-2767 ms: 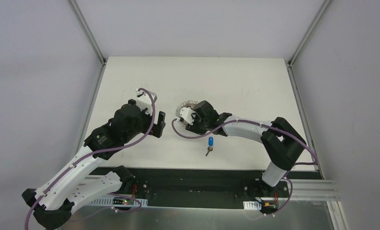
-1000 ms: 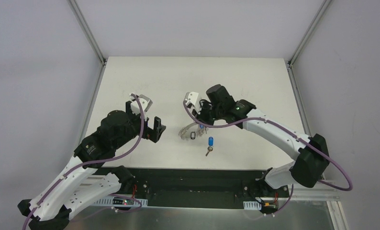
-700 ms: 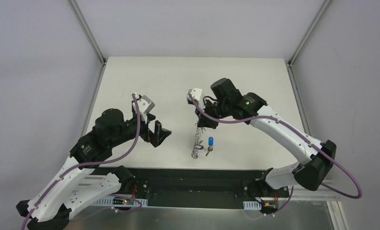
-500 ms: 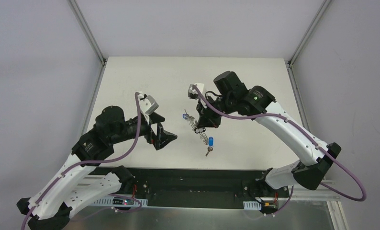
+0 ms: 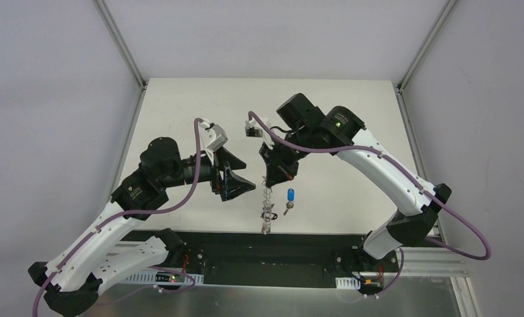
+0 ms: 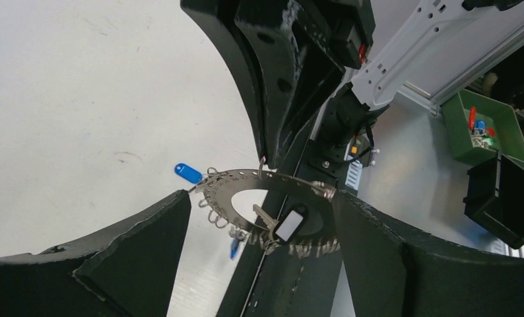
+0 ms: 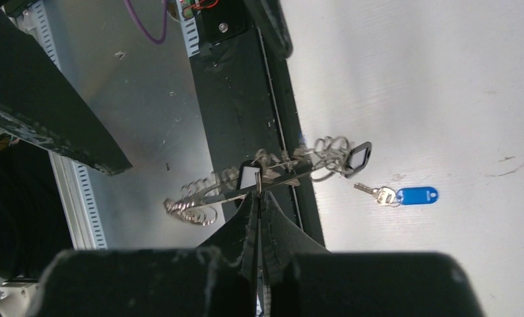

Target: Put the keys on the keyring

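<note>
Table (image 5: 200, 105) bears blue key (image 5: 290, 196) — green bin (image 6: 460, 142) holds bits (image 6: 480, 129).

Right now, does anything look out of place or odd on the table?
Nothing spilled or damaged. One blue key lies loose on the table, off the keyring, which dangles limp from the shut right pincer.

Silvery keyring (image 5: 267, 203) gleamed; the black-capped key (image 6: 290, 223) on it showed a white face. The loose key (image 5: 290, 195) was blue-capped against the white bench (image 5: 193, 105). Far right, a green bin (image 6: 460, 142).
</note>
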Robot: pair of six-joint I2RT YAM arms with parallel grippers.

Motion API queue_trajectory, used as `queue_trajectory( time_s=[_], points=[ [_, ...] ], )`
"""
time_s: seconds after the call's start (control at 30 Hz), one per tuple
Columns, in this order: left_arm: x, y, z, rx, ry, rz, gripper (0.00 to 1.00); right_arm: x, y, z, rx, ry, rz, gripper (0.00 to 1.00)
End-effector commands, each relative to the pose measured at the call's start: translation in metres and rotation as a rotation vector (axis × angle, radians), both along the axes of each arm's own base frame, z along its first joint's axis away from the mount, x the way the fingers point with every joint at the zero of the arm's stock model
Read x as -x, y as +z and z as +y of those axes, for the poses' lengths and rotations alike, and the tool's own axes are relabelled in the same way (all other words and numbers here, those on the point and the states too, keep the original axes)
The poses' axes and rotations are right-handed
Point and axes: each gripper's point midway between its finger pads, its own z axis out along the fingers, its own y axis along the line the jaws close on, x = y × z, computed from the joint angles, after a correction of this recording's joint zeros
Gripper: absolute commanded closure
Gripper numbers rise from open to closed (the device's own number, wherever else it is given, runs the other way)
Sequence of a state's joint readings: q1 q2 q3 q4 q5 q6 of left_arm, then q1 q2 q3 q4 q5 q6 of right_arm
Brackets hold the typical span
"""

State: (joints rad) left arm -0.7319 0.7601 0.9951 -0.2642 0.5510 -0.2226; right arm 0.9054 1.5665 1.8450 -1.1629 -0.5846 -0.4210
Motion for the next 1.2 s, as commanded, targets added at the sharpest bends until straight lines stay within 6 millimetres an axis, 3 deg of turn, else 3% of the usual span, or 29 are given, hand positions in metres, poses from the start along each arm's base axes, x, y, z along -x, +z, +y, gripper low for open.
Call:
queue_trajectory(
  time_s=[0.0,0.27,0.5,1.07,1.17],
  points=[
    [0.010,0.023,-0.007,0.079,-0.072,-0.032,0.28,0.021,0.025,0.000,-0.034,0.019,0.018,1.00],
    [0.021,0.026,-0.010,0.095,-0.140,-0.034,0.51,0.036,0.044,0.008,-0.069,0.056,0.049,1.00],
    [0.034,0.033,-0.013,0.123,-0.222,-0.032,0.62,0.039,0.051,0.016,-0.072,0.062,0.060,1.00],
    [0.041,0.026,-0.016,0.114,-0.274,-0.011,0.69,0.042,0.068,0.021,-0.113,0.060,0.018,1.00],
    [0.041,0.027,-0.016,0.114,-0.279,-0.012,0.75,0.043,0.068,0.022,-0.109,0.063,0.020,1.00]
  ],
)
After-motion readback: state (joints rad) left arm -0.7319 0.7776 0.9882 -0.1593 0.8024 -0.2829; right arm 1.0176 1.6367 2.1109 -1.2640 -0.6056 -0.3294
